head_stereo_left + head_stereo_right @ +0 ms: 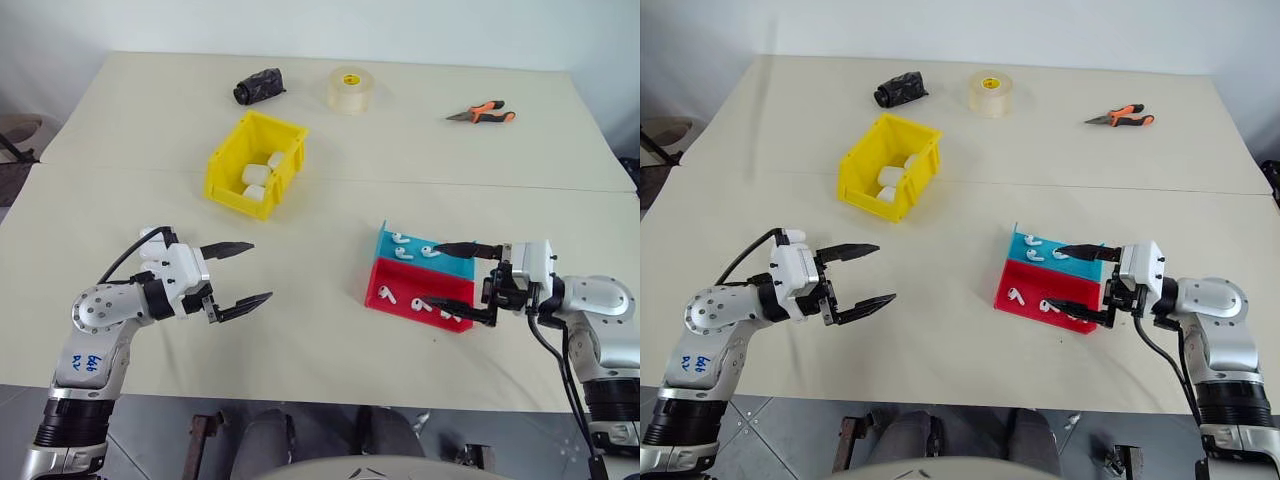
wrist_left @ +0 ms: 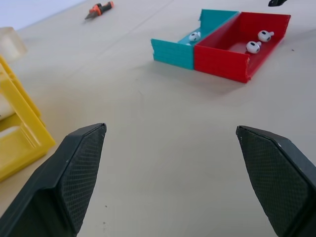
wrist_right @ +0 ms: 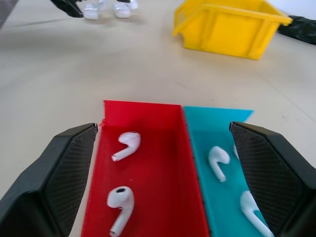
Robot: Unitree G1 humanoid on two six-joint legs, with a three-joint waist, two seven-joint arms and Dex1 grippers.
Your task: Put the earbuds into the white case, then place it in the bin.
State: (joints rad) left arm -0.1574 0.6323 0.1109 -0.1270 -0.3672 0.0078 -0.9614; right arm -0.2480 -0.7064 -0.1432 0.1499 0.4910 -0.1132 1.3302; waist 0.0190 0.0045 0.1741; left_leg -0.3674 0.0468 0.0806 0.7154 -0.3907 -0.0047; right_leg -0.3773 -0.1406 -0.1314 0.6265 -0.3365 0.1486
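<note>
Still at step one: earbuds [image 3: 126, 144] loose in the red tray [image 1: 400, 300], probably none picked. Both grippers, left [image 1: 240, 275] and right [image 1: 452, 276], spread wide, empty. Next up: pinching one bud.

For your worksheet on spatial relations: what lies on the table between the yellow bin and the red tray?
Nothing: between the yellow bin and the red tray the left eye view shows bare table.

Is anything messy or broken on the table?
Nothing looks spilled or broken. The earbuds lie loose in the red tray and the blue tray, the yellow bin sits upright with white things inside, and pliers, a tape roll and a black bundle lie at the far edge.
</note>
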